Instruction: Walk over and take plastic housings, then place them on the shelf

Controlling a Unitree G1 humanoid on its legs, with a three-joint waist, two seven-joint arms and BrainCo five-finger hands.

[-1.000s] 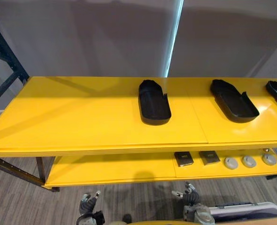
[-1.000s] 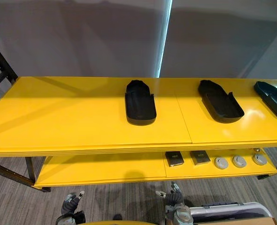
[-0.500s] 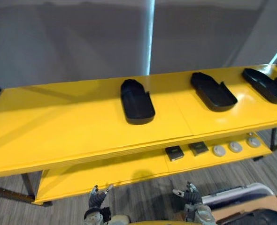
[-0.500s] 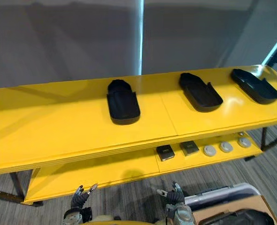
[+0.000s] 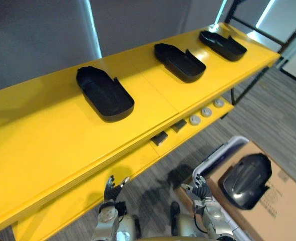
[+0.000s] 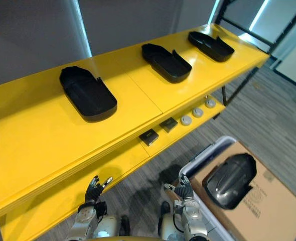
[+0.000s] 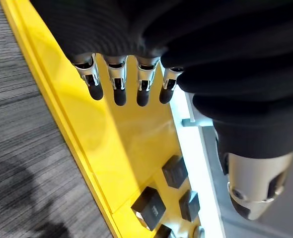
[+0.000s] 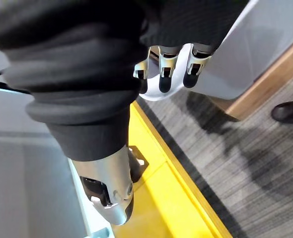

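View is swinging right past the yellow metal shelf [image 5: 47, 145], bringing in a glossy black plastic housing [image 5: 246, 181] on a brown cardboard box [image 5: 283, 201]. Left hand [image 5: 109, 193] and right hand [image 5: 202, 193] are hanging empty with fingers apart, so pickup is likely next.

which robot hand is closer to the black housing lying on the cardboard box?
Right. The right robot hand hangs close by, to the left of the black housing on the cardboard box. The left robot hand is farther off, in front of the yellow shelf.

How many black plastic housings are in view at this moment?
4. Three lie along the yellow shelf's top board: left housing, middle housing, far-right housing. A fourth housing lies dome-up on the brown cardboard box at the robot's right; more may be hidden.
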